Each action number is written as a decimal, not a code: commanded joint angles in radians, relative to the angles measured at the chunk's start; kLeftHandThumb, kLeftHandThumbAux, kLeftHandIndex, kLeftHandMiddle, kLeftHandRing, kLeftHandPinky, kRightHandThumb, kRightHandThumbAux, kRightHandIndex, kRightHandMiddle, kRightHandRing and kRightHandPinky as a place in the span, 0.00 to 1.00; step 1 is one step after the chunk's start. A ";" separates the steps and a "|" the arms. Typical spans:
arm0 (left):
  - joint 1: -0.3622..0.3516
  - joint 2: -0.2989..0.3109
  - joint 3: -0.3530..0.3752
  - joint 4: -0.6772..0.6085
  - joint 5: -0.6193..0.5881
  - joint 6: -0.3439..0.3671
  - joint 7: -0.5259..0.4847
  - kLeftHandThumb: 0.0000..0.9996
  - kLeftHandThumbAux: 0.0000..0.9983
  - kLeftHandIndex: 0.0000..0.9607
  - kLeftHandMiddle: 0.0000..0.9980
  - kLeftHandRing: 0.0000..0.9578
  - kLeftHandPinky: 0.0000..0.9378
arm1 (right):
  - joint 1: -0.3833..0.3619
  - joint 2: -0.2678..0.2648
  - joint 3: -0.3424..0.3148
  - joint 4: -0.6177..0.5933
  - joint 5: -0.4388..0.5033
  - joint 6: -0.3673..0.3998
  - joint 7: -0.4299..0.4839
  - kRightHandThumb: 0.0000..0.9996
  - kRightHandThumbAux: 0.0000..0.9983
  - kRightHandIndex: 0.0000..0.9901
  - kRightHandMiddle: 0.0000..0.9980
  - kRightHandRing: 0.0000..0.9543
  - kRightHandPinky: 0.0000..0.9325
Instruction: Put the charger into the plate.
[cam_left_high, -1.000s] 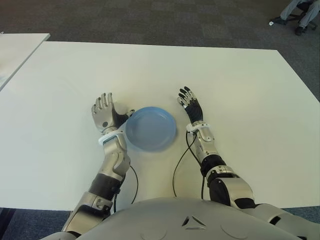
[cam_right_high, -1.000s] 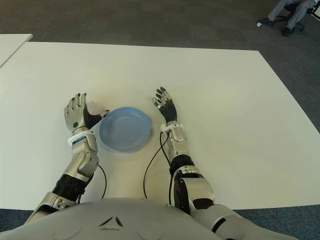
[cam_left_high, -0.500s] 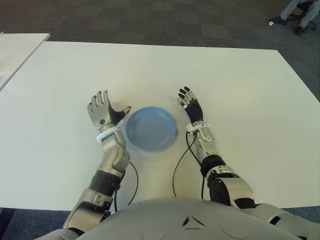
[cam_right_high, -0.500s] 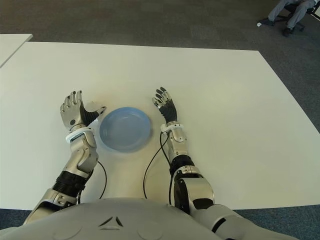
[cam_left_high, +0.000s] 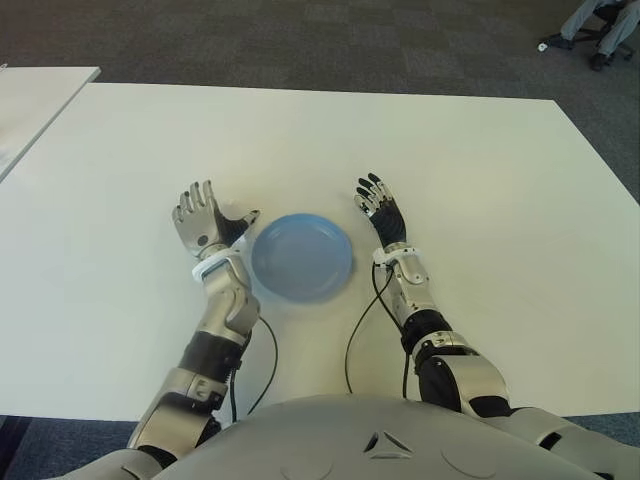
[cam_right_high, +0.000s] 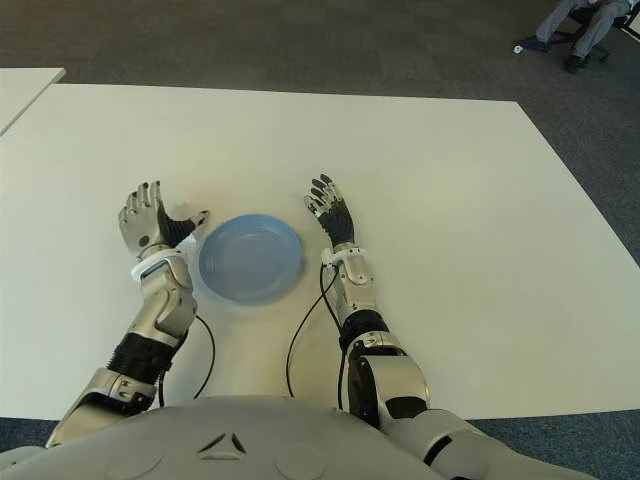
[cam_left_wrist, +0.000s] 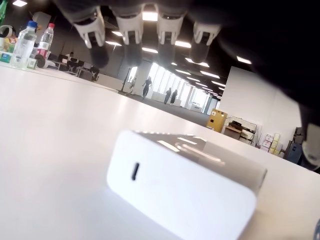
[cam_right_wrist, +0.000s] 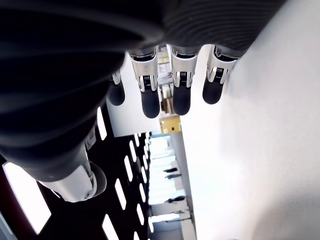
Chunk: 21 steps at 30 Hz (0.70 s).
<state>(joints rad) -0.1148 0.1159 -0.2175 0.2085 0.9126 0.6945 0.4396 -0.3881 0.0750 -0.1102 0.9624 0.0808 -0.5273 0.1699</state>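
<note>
On the white table (cam_left_high: 480, 180), the blue plate (cam_left_high: 301, 257) lies near the robot, between its two hands. At the plate's left side stands the left hand (cam_left_high: 203, 220), palm down and fingers (cam_left_wrist: 131, 30) spread apart, gripping nothing. Compared with one second ago, this hand has shifted a little to the left and farther from the plate, so its thumb no longer reaches the plate's rim. The white charger (cam_left_wrist: 180, 182) lies on the table just before the left palm, as the left wrist view shows it; the eye views show it faintly, between the thumb and forefinger. The plate has nothing in it. To the right of the plate the right hand (cam_left_high: 381, 207) has not moved, its fingers (cam_right_wrist: 181, 85) straight and apart, with nothing between them.
</note>
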 joint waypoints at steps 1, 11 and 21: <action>-0.023 0.000 0.013 0.052 -0.028 -0.004 0.026 0.14 0.48 0.00 0.02 0.01 0.05 | 0.029 0.000 -0.007 0.028 0.009 0.021 -0.001 0.06 0.70 0.07 0.15 0.12 0.10; -0.069 -0.005 0.029 0.144 -0.080 -0.017 0.069 0.15 0.48 0.00 0.03 0.03 0.08 | 0.034 0.000 -0.005 0.022 0.007 0.021 -0.003 0.06 0.70 0.07 0.14 0.11 0.10; -0.112 -0.006 0.036 0.264 -0.134 -0.054 0.122 0.14 0.47 0.00 0.04 0.03 0.08 | 0.040 0.002 -0.004 0.011 0.006 0.026 -0.007 0.06 0.69 0.07 0.14 0.11 0.10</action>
<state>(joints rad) -0.2197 0.1131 -0.1836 0.4322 0.8026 0.6504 0.5450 -0.3866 0.0752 -0.1101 0.9575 0.0809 -0.5277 0.1695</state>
